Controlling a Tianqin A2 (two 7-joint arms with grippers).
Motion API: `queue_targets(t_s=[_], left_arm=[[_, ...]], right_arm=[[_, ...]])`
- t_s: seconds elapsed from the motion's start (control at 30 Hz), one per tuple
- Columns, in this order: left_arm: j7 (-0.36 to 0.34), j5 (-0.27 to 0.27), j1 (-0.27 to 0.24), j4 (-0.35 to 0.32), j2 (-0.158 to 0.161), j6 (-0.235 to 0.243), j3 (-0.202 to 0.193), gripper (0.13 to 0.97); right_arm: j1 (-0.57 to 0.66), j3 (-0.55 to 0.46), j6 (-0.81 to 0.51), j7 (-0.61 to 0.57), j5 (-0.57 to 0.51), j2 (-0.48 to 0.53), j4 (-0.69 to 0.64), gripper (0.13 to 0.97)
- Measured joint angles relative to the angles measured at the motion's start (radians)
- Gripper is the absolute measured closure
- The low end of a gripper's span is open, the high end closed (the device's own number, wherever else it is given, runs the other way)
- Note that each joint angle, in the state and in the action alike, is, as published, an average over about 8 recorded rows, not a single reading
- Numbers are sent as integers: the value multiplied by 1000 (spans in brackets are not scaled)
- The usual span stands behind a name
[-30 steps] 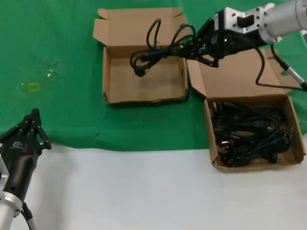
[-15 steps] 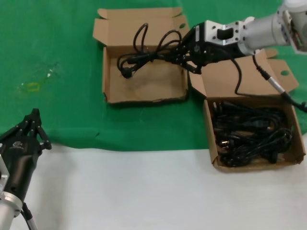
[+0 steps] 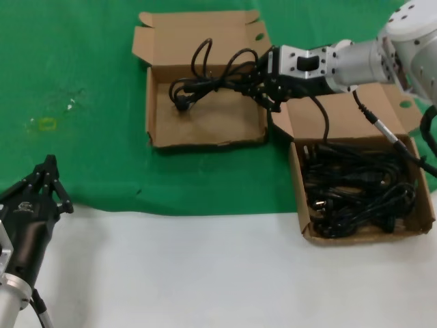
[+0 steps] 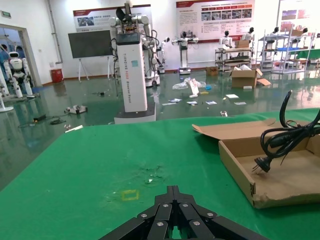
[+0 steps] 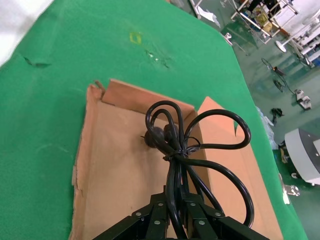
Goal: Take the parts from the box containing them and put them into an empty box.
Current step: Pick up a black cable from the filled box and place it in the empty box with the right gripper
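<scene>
Left pincer (image 3: 48, 174) parked at 7 o'clock, fingers together, on white tabletop (image 3: 205, 273). At 4, larger brown cardboard box (image 3: 423, 181) of tangled black rubber power cords (image 3: 355, 188). At 1, right pincer (image 3: 263, 83) clamps bundled black cord (image 3: 205, 78) over smaller shallow cardboard box (image 3: 205, 137) on green cloth (image 3: 82, 68).

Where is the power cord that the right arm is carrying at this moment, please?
In the head view, the bundled power cord hangs from the right hand, over the smaller box, left of the larger box.
</scene>
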Motion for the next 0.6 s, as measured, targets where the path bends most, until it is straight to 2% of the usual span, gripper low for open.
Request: queue_targets(t_s=[0.6], left_arm=[[0, 0, 0, 0, 0, 0, 0, 953]], right_arm=[[-45, 15, 109, -47, 6, -11, -3, 921]])
